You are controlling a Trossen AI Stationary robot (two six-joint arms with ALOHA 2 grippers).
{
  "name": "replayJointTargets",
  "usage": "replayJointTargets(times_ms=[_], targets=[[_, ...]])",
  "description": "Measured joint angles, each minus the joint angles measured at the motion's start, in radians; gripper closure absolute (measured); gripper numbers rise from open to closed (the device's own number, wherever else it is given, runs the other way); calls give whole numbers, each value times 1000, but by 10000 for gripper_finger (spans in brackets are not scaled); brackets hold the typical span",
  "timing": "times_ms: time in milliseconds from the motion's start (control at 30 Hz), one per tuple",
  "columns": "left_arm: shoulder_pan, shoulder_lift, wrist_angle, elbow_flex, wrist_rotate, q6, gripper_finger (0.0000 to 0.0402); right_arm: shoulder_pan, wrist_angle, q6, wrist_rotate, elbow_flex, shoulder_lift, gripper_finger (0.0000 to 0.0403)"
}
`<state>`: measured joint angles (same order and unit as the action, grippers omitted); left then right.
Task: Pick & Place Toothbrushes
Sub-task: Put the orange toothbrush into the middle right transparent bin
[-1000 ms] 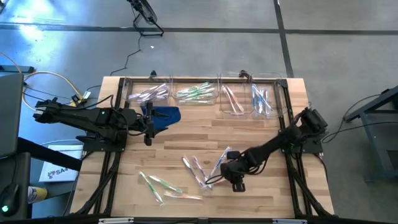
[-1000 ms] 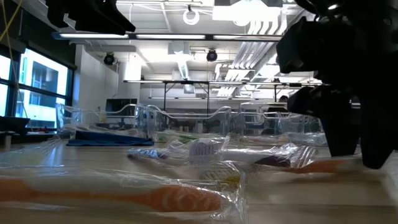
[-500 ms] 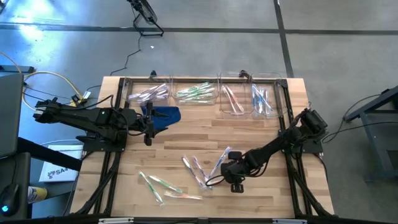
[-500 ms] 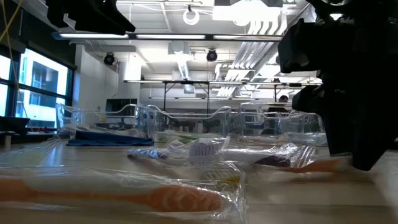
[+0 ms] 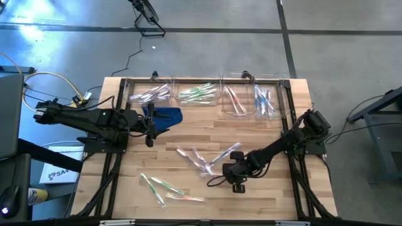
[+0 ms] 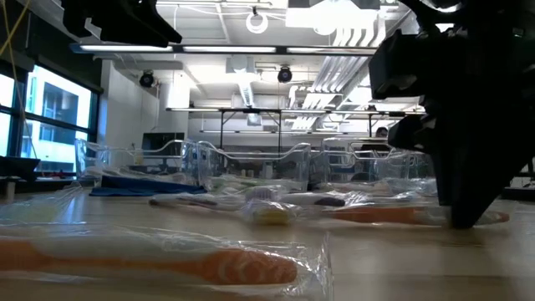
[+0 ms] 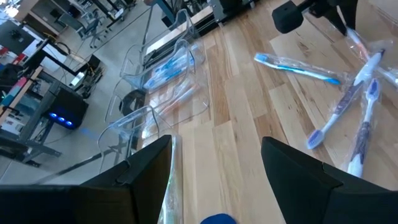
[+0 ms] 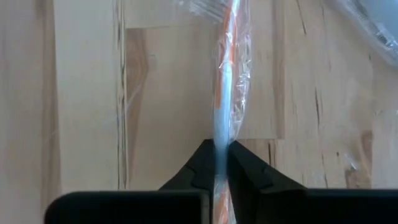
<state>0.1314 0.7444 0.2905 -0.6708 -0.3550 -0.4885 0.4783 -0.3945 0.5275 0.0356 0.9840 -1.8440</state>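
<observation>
Right wrist view shows the right gripper (image 8: 221,163) pinched tight on a wrapped orange-handled toothbrush (image 8: 224,81), its long axis running straight out ahead of the fingers. It lies on the table's (image 5: 264,201) near-centre boards. The left gripper (image 5: 151,125) waits spread wide by the blue cloth (image 5: 166,117), well away.

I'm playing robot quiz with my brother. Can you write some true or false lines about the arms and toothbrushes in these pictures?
1. The right gripper pinches a wrapped orange toothbrush. True.
2. The left gripper holds a toothbrush. False: its fingers stand open with nothing between them.
3. A blue cloth lies by the left gripper. True.
4. The clear bins at the table's far edge are all empty. False: toothbrushes lie in them.
</observation>
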Motion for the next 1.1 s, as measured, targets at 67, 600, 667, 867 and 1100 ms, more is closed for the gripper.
replayJointTargets(times_ms=[67,600,667,867,1100], targets=[[0,0,1,0,0,0,160,-1,-12,0,-14,0,2,382],[0,0,5,0,0,-3,160,-10,-198,-112,-92,-7,256,389],[0,0,4,0,0,-3,160,-14,-222,-106,-96,-5,300,389],[0,0,4,0,0,-3,160,-40,-311,-104,-35,-5,433,389],[0,0,4,0,0,-3,160,-95,-339,-102,88,-4,570,389]])
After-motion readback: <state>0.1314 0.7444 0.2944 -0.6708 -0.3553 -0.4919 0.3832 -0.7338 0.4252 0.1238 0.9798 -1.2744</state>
